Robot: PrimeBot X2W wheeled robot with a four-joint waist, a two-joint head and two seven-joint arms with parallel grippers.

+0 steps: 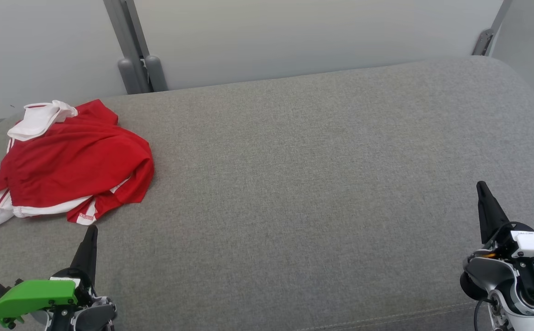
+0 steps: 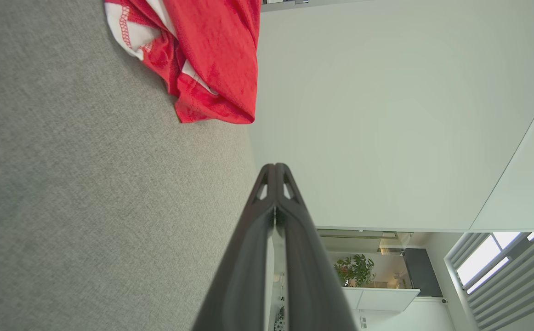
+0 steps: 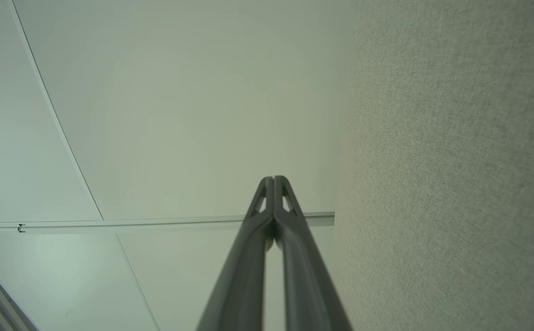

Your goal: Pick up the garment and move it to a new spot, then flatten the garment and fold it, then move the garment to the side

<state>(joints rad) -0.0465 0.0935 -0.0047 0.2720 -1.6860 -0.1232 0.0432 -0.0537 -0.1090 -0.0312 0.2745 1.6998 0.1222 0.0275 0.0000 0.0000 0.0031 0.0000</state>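
A crumpled red garment with white trim and a white collar lies bunched at the far left of the grey fabric surface. Its hem hangs at the top of the left wrist view. My left gripper sits at the lower left, its tip just short of the garment's near edge, fingers shut with nothing between them. My right gripper rests at the lower right, far from the garment, and its tips meet on nothing.
The grey cushion-like surface spans the head view, with rounded back corners. Behind it stands a pale wall panel with grey metal posts. Beyond the surface's edge, the left wrist view takes in a room with a plant and white cabinet.
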